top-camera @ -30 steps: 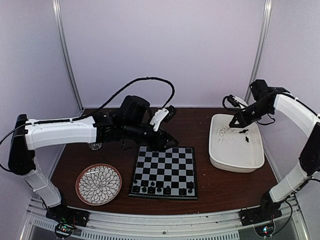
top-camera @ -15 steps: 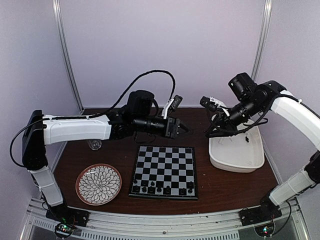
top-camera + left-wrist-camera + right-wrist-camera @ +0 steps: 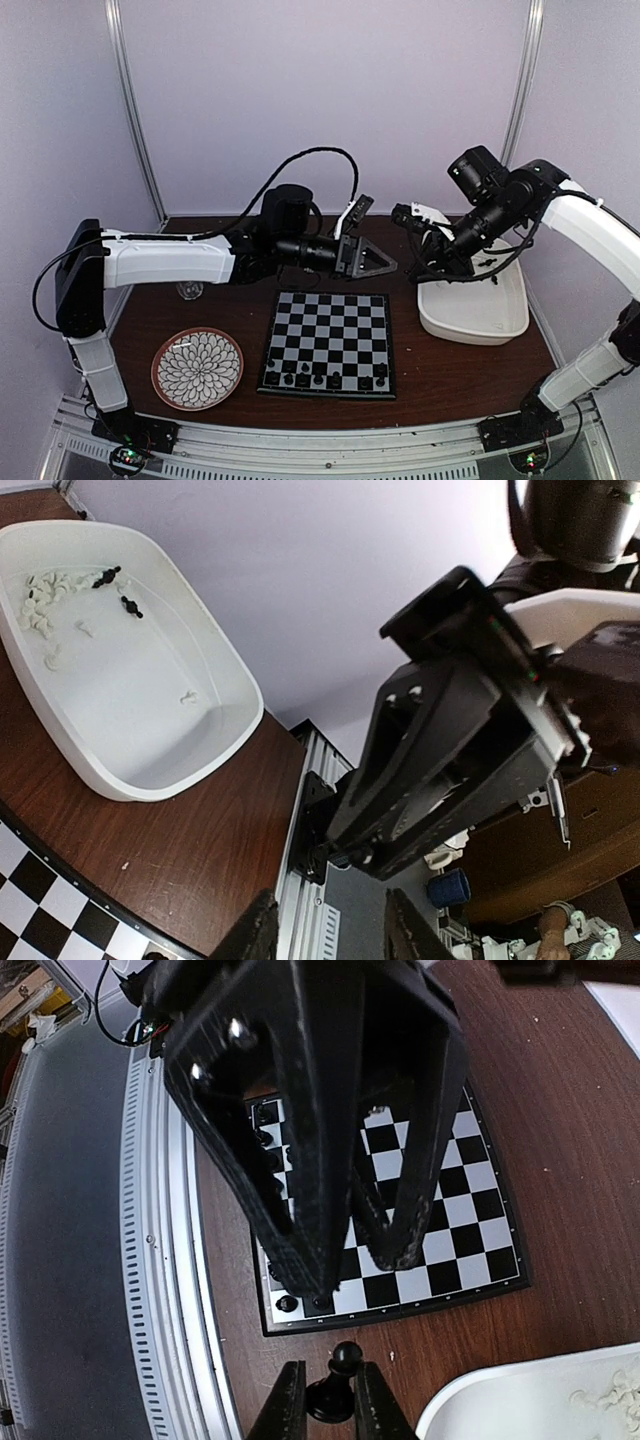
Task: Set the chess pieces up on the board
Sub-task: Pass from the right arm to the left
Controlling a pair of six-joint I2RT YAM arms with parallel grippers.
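Observation:
My right gripper [image 3: 333, 1400] is shut on a black pawn [image 3: 338, 1388] and hangs just left of the white tub [image 3: 480, 312], beyond the board's far right corner. The left gripper [image 3: 378, 262] is open with nothing between its fingers [image 3: 300, 1160], and it faces the right gripper [image 3: 420, 268] at close range above the far edge of the board [image 3: 328, 335]. Several black chess pieces [image 3: 325, 379] stand along the board's near row. In the left wrist view, white pieces [image 3: 45, 600] and a few black ones [image 3: 118, 580] lie in the tub [image 3: 150, 710].
A round flower-patterned plate [image 3: 197, 368] lies left of the board. A small clear object [image 3: 188, 291] sits on the table under the left arm. The metal rail [image 3: 320, 445] with both arm bases runs along the near edge.
The left arm swung up and right from the board's far edge toward the right gripper. The right gripper moved left, from over the tub to beside it.

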